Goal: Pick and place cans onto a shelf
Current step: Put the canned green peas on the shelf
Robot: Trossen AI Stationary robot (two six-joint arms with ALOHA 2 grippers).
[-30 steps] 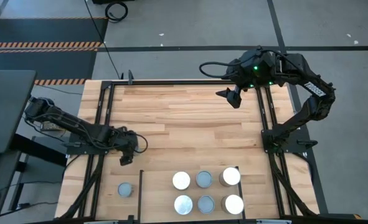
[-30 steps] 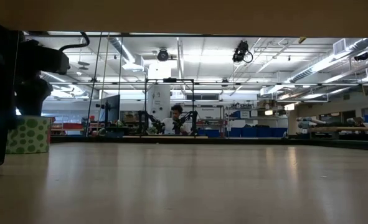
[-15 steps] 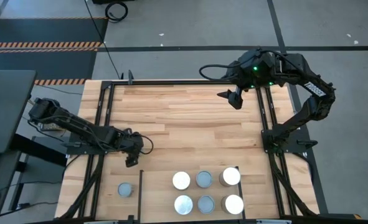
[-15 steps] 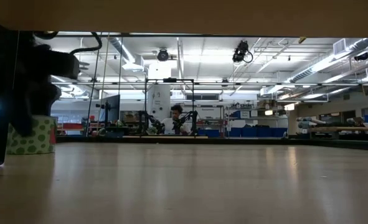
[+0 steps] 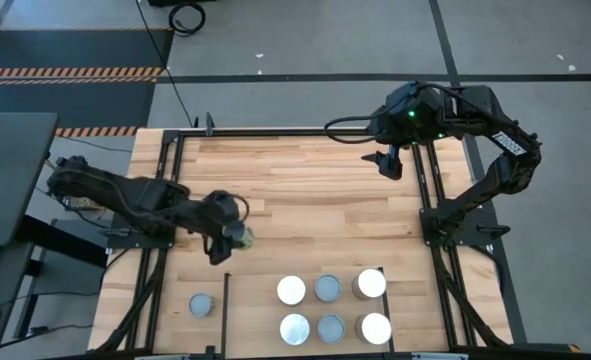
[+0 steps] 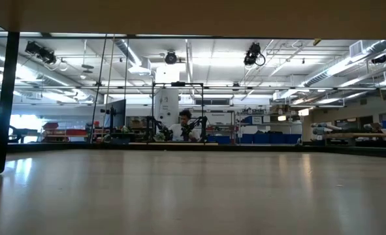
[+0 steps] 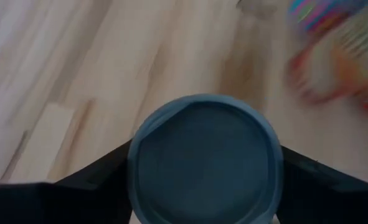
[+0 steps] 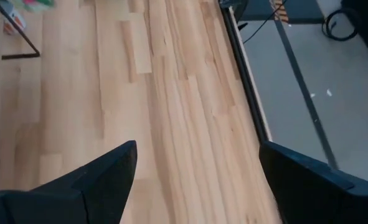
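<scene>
My left gripper (image 5: 225, 238) is shut on a can with a grey-blue top (image 7: 203, 163) and a green-dotted side (image 5: 243, 238), over the table's left-middle. Six cans (image 5: 327, 288) with silver or grey-blue tops stand in two rows on the shelf (image 5: 255, 300) at the near edge. One more can (image 5: 203, 304) stands left of the shelf's black rail (image 5: 225, 305). My right gripper (image 5: 388, 163) is open and empty above the table's far right part; its wrist view (image 8: 196, 180) shows only bare wood between the fingers. My left gripper pinches the can between its two fingers, one on each side of the can's wall just under the top rim (image 7: 135, 163). The can's round top faces the wrist camera. In the high view its dotted side shows beside the fingers, toward the table's right.
Black frame rails (image 5: 165, 200) run along the table's left and right sides (image 5: 430, 200). A black post (image 6: 10, 98) stands at the left of the low view. Bare wood (image 5: 295, 190) lies across the table's middle and far part. A person (image 6: 185, 124) sits far off in the room.
My left gripper has gone toward the table's right edge with the can and has turned, so the can's dotted side now shows from above. Gripper and can have left the low view. My right gripper has shifted a little toward the right edge.
</scene>
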